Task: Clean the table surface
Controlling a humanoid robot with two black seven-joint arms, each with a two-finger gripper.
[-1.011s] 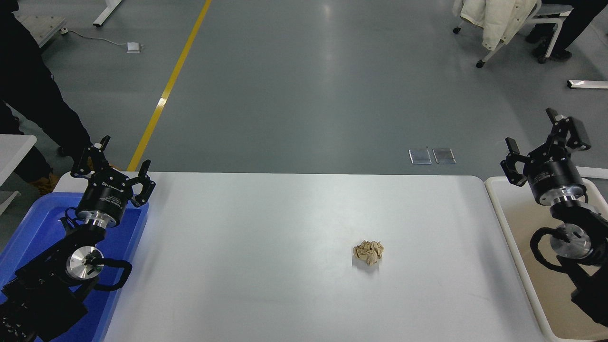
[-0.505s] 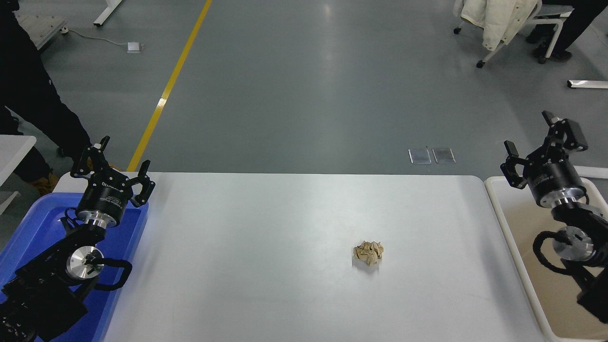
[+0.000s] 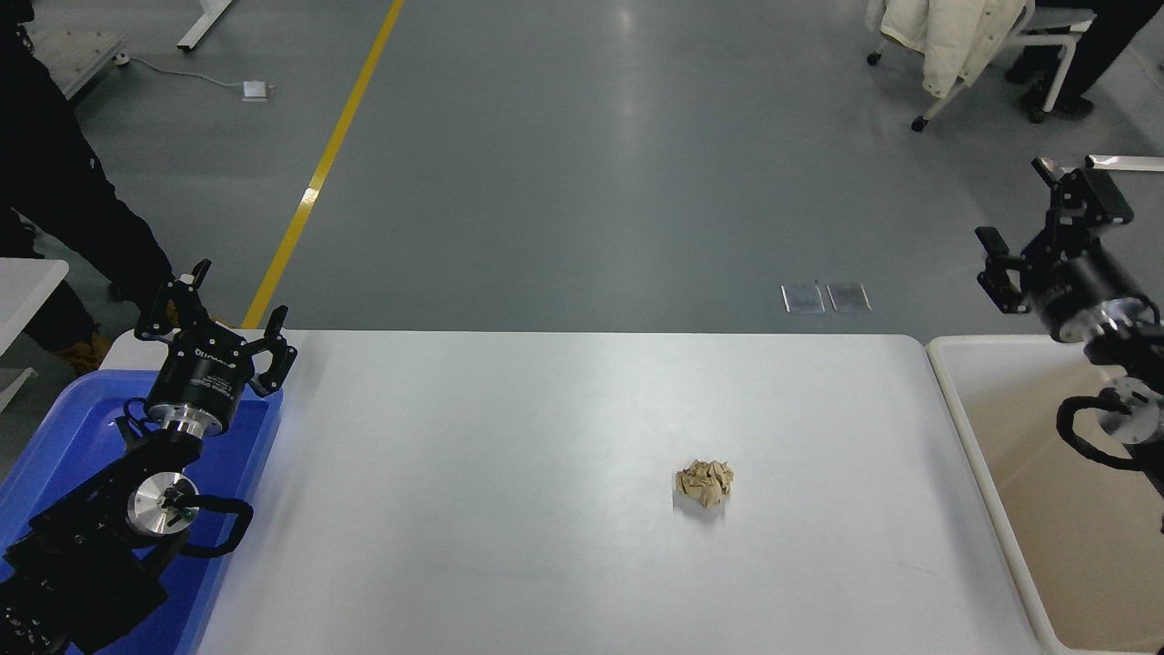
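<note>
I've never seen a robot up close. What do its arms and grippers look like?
Both arms are black with shiny silver round joints and a black cable looping beside each wrist. The left gripper has a black drum-shaped base with small white lettering, a silver ring below it, and short black fingers. The right gripper is built the same way.

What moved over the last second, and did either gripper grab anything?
Only the right gripper moved: it rose and drifted toward the right edge, above the beige bin, open and empty throughout. Nothing was grasped or released. The crumpled paper lies where it was on the table surface, and the left gripper stays parked, open, over the blue tray.
</note>
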